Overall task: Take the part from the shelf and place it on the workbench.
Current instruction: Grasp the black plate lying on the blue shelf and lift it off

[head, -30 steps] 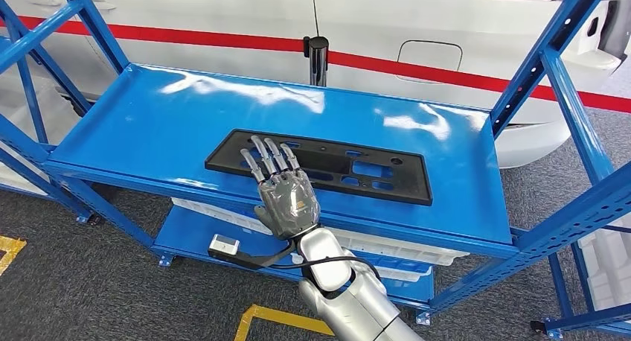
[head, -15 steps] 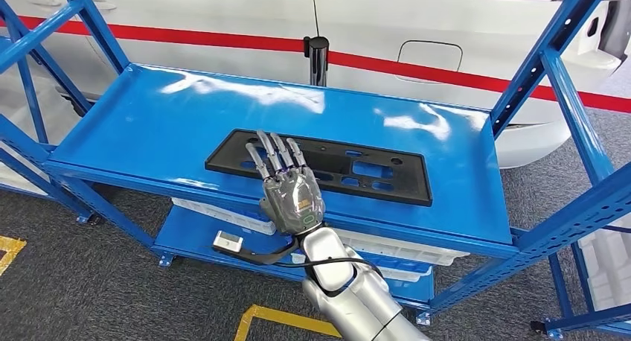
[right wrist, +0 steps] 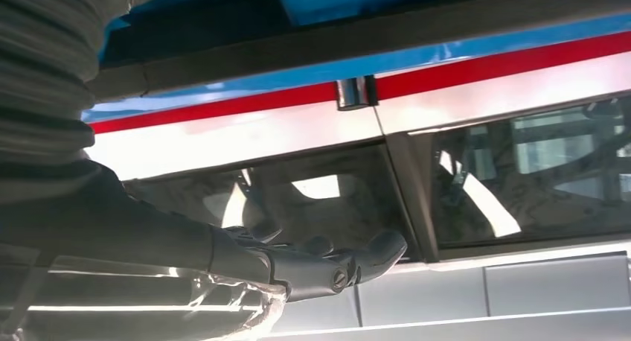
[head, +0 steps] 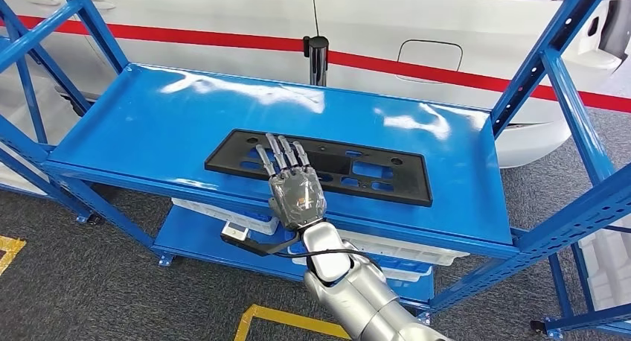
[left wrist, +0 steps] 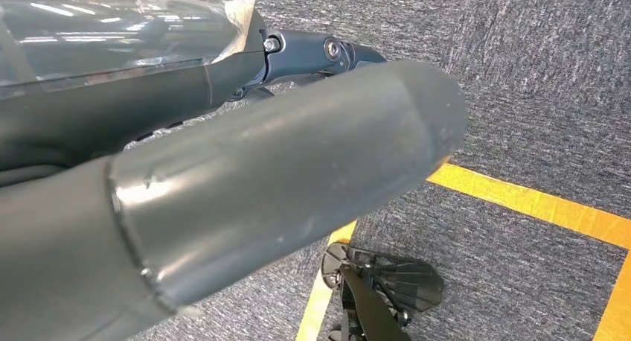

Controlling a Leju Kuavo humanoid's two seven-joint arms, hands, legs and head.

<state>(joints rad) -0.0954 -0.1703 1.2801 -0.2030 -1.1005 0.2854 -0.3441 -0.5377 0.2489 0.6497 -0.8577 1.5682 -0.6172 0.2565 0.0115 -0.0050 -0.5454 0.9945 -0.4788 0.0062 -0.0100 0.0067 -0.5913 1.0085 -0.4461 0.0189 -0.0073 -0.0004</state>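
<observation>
Right hand (head: 296, 193) farther over part (head: 372, 171)

Hidden beneath the fingers

The right hand (head: 296, 192) covers a stretch of the black part (head: 357, 170); whether its fingers (head: 285, 153) touch it cannot be told.

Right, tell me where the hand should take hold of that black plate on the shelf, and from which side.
Grip the black plate on its long near edge, coming from the shelf's open front. It lies flat with that edge close to the shelf's front lip, and the right hand hovers over it there, fingers spread. Its cut-out slots may give the fingers purchase, since a flat plate offers little to pinch from above.
</observation>
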